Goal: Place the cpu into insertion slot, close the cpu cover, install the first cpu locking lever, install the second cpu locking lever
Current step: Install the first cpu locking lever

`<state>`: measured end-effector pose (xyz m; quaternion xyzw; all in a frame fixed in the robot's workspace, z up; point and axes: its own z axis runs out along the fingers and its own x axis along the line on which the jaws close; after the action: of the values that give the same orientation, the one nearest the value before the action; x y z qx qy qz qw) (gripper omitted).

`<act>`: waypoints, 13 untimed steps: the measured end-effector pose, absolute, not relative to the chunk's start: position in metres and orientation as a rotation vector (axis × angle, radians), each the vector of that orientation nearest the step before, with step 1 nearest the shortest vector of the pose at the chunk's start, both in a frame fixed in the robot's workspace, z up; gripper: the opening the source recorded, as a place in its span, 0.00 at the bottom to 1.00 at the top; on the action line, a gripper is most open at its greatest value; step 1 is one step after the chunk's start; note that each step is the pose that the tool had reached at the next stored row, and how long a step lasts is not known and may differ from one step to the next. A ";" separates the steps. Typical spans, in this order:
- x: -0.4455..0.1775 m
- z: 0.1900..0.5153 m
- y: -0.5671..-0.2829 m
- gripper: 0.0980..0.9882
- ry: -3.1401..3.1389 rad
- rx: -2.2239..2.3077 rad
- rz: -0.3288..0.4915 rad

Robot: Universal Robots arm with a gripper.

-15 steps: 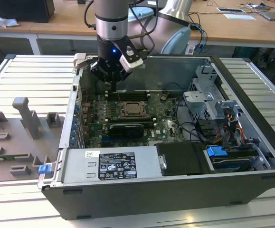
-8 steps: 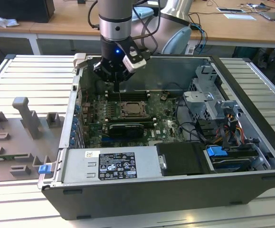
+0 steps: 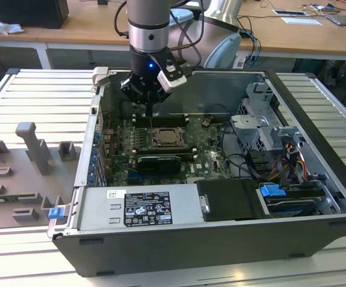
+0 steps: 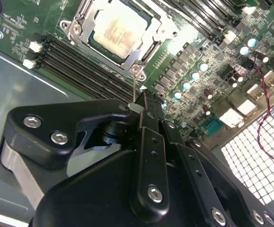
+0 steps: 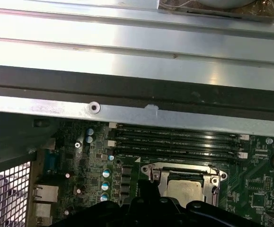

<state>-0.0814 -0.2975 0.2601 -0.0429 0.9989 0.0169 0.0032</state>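
Black at the fingers (image 4: 148, 137), clamps the gripper (image 4: 137, 108) tight on the top end of a thin wire cpu locking lever (image 4: 134, 90), standing nearly upright from a corner of the insertion slot (image 4: 102, 51) in the second wrist view. Shows the cpu (image 4: 120, 28) seated flat in that slot, with the silver cpu cover (image 4: 80, 21) folded down around it and framing its metal top. Hangs, in the exterior view, just above that slot on the green motherboard (image 3: 202, 152) inside the open computer case (image 3: 178, 248), near the long memory slots (image 3: 175, 121).
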 end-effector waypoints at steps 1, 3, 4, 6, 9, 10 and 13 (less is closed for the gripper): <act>-0.081 0.260 -0.298 0.01 3.132 -0.135 0.053; -0.082 0.260 -0.301 0.01 3.132 -0.134 0.053; -0.082 0.260 -0.302 0.01 3.132 -0.134 0.053; -0.086 0.259 -0.305 0.01 3.131 -0.135 0.054; -0.093 0.259 -0.305 0.01 3.131 -0.135 0.055; -0.094 0.259 -0.305 0.01 3.131 -0.135 0.055; -0.097 0.259 -0.305 0.01 3.131 -0.135 0.055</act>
<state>-0.0969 -0.3054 0.2589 -0.0432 0.9989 0.0174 0.0036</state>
